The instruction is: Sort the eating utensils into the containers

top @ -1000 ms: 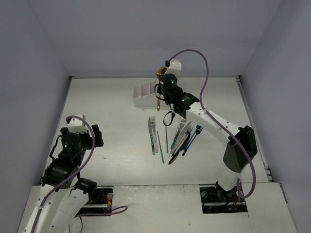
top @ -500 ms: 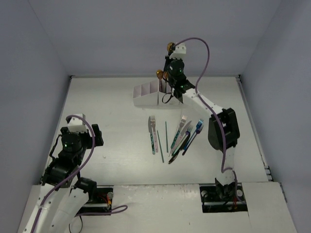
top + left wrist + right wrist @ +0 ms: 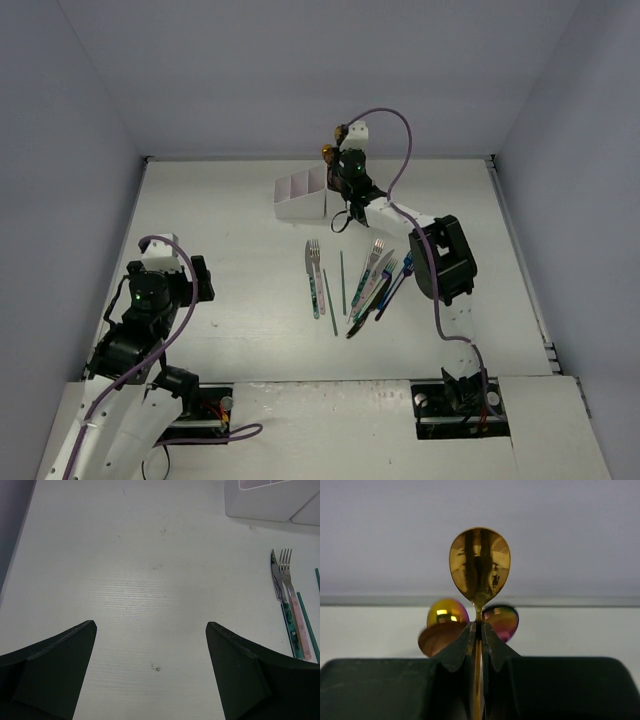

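Right claw (image 3: 479, 632) clenched on gold spoon (image 3: 480, 562), lowered at organiser (image 3: 298, 207), left claw (image 3: 150, 645) released

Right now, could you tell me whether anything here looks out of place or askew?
Nothing looks spilled or damaged. Only the utensil pile mid-table lies askew, its pieces crossing and overlapping.
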Controlling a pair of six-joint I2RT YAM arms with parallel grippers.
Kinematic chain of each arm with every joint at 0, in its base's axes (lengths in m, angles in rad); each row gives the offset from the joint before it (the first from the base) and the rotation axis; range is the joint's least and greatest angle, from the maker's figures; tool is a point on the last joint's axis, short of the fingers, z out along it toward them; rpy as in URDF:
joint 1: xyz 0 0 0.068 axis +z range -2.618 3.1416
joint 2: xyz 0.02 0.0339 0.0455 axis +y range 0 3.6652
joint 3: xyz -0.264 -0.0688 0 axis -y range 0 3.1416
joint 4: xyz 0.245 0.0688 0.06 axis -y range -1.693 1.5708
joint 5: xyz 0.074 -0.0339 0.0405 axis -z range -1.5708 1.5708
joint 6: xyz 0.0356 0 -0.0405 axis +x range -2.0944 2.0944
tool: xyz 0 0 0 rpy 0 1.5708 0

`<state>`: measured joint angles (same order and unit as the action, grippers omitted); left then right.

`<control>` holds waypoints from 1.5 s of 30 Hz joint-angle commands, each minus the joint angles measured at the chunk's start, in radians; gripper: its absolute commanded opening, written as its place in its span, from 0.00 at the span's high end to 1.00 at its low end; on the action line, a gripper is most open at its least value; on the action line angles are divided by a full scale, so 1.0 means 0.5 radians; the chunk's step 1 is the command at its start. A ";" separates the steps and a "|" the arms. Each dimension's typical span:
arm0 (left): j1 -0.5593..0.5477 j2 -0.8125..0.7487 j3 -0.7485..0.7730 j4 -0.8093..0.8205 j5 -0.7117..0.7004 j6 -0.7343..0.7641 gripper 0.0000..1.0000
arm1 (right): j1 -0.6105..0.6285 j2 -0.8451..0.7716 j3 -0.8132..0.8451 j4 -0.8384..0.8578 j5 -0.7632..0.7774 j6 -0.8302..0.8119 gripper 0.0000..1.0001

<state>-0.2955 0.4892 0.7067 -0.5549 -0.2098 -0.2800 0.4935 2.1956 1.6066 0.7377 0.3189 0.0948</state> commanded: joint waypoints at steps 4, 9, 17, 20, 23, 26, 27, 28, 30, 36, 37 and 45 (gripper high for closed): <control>-0.010 0.047 0.047 0.107 -0.055 -0.020 0.10 | 0.068 -0.389 -0.216 0.224 0.005 0.078 0.78; -0.010 0.146 0.158 0.033 -0.028 -0.062 0.10 | 0.110 -0.735 -0.441 0.119 0.008 0.131 0.70; -0.052 0.554 0.613 -0.160 0.264 -0.475 0.10 | 0.135 -1.416 -0.662 -0.714 0.040 0.325 0.60; -0.221 0.760 0.758 -0.157 0.279 -0.658 0.11 | 0.130 -1.697 -0.766 -0.977 0.055 0.404 0.55; -0.589 1.003 0.889 -0.164 0.012 -0.797 0.10 | 0.127 -1.946 -0.926 -1.195 0.059 0.473 0.52; -0.856 1.288 1.000 -0.164 -0.256 -0.926 0.11 | 0.119 -2.160 -1.065 -1.366 0.066 0.490 0.50; -0.908 1.332 1.035 -0.164 -0.289 -0.960 0.11 | 0.114 -2.185 -1.086 -1.403 0.067 0.498 0.50; -0.957 1.485 1.078 -0.165 -0.314 -1.012 0.11 | 0.113 -2.272 -1.160 -1.440 0.064 0.508 0.50; -1.038 1.669 1.160 -0.155 -0.358 -1.121 0.15 | 0.111 -2.378 -1.261 -1.469 0.033 0.550 0.49; -1.105 2.184 1.403 -0.153 -0.461 -1.236 0.37 | 0.104 -2.625 -1.614 -1.568 -0.085 0.653 0.49; -1.112 2.240 1.456 -0.154 -0.464 -1.238 0.39 | 0.102 -2.641 -1.642 -1.587 -0.085 0.654 0.49; -1.115 2.672 1.733 -0.160 -0.414 -1.226 0.54 | 0.090 -2.748 -1.772 -1.655 -0.055 0.645 0.49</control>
<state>-0.8455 1.7904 1.4894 -0.6466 -0.3991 -0.8715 0.5484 0.8516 0.7283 -0.1131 0.2855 0.4033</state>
